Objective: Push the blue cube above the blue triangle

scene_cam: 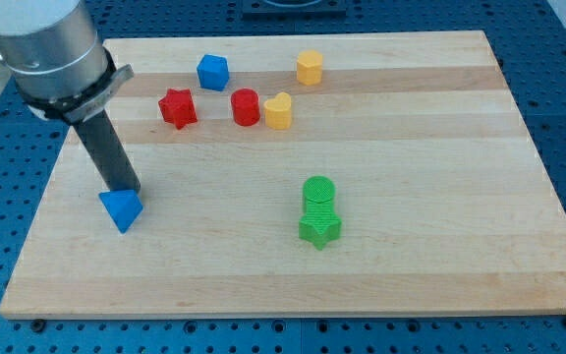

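No claw here; my tip (126, 189) touches the blue triangle (121, 209). I should circle behind the blue cube (212, 72) and nudge gently leftward.

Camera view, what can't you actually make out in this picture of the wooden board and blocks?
- My tip: its very end sits at the blue triangular block; whether they touch cannot be told.
- Green star-shaped block: its far edge meets the green round block; any gap is hidden.
- Arm: its upper part is cut off by the view's top edge.
- Red round block and yellow heart-shaped block: contact unclear.
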